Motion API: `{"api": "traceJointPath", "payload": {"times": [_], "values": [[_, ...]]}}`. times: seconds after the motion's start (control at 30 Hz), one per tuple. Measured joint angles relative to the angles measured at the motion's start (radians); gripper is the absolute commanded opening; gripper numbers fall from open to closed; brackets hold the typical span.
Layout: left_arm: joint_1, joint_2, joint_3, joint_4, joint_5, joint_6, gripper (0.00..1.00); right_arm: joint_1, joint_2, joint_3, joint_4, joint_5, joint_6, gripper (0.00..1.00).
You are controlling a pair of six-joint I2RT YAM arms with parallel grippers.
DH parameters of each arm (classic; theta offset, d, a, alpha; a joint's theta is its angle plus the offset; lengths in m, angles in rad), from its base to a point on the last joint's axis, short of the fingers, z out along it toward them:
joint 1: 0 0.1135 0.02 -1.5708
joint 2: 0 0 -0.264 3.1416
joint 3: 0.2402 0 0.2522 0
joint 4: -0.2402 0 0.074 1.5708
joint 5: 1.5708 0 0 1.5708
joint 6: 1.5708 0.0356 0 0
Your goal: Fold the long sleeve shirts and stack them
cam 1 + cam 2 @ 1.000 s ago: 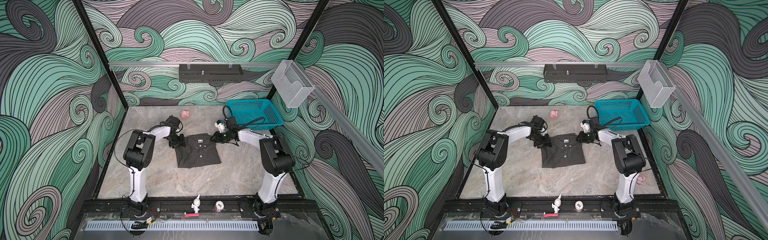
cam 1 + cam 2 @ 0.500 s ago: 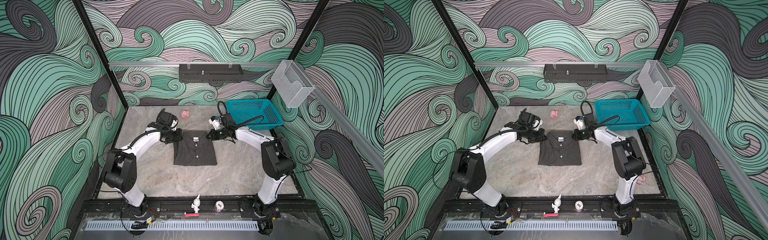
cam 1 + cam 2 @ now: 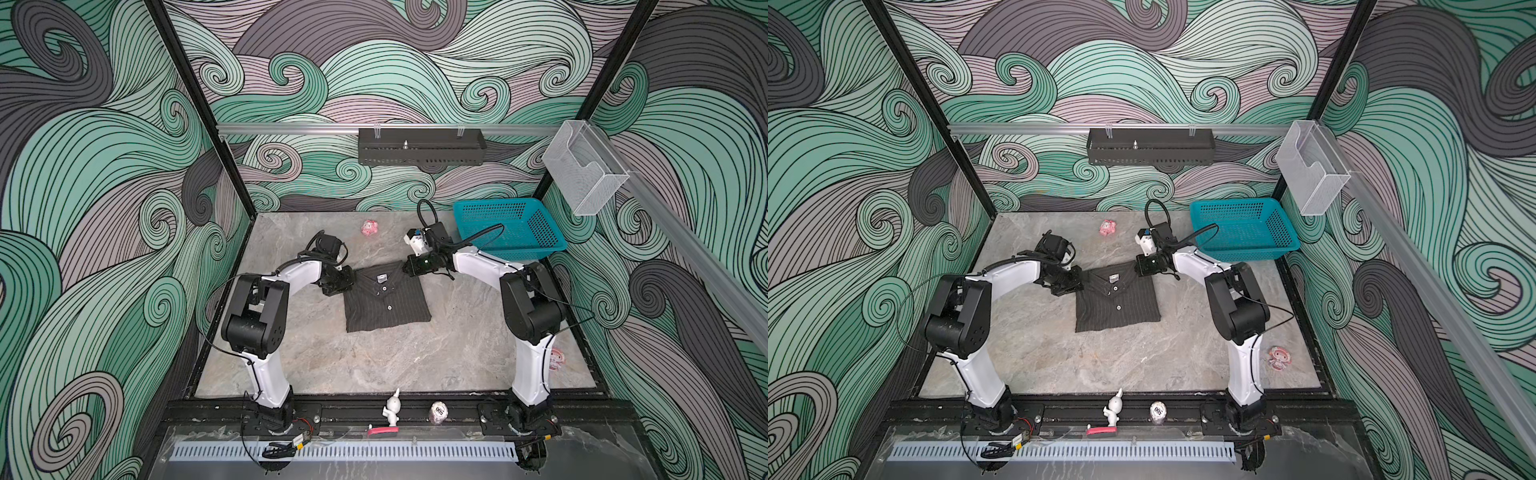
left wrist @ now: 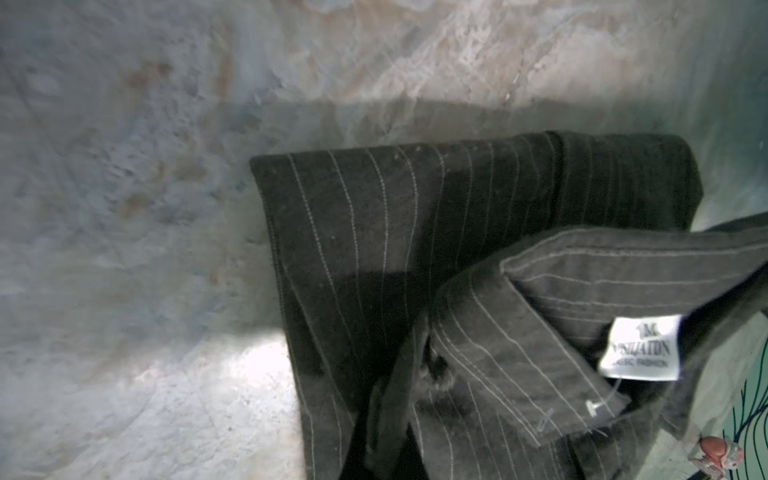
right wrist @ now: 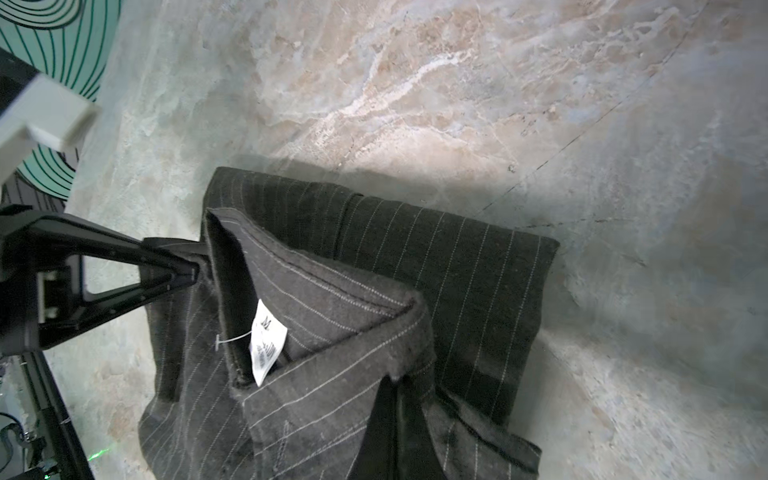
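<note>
A dark pinstriped shirt point(image 3: 386, 301), folded into a rectangle with its collar uppermost, is seen lying toward the back middle of the marble table point(image 3: 374, 365). Its left shoulder edge is pinched by the clenched left gripper point(image 3: 349, 279), and its right by the clenched right gripper point(image 3: 406, 266). A teal basket point(image 3: 515, 252) is placed nearby at the right rear corner.

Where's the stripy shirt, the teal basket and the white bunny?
stripy shirt point(image 3: 386, 307), in a top view, front panel.
teal basket point(image 3: 547, 232), in a top view, side wall.
white bunny point(image 3: 392, 411), in a top view, body.
</note>
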Motion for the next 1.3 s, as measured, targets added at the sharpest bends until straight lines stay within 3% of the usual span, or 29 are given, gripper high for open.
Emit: {"api": "traceJointPath", "payload": {"times": [0.17,0.3,0.37,0.43,0.57,0.73,0.83,0.9,1.07,1.3], "values": [[0.010,-0.023,-0.048,0.024,-0.032,0.001,0.01,0.018,0.047,0.048,0.001,0.035,-0.018,0.00],[0.016,-0.021,-0.043,0.018,-0.070,0.016,0.31,0.032,0.082,0.077,0.003,0.065,-0.024,0.00],[0.021,-0.016,-0.028,0.003,-0.107,0.021,0.43,0.039,0.097,0.083,0.005,0.080,-0.025,0.14],[0.027,-0.015,-0.019,-0.008,-0.146,0.026,0.48,0.042,0.098,0.076,0.005,0.095,-0.024,0.40],[0.032,-0.056,-0.014,-0.063,-0.212,0.026,0.49,0.042,0.036,0.016,0.013,0.138,-0.029,0.58],[0.003,-0.241,-0.004,-0.135,-0.245,0.016,0.47,0.038,-0.160,-0.097,0.004,0.185,-0.016,0.61],[-0.121,-0.308,0.051,-0.170,-0.274,-0.027,0.50,0.033,-0.304,-0.169,0.010,0.210,0.003,0.61],[-0.226,-0.298,0.085,-0.169,-0.290,-0.070,0.63,0.030,-0.386,-0.227,0.016,0.223,0.018,0.61],[-0.424,-0.121,0.125,-0.149,-0.306,-0.200,0.78,0.012,-0.533,-0.364,-0.001,0.254,0.036,0.60],[-0.458,0.187,0.226,-0.169,-0.403,-0.283,0.79,-0.016,-0.666,-0.445,-0.054,0.268,0.036,0.60]]}}
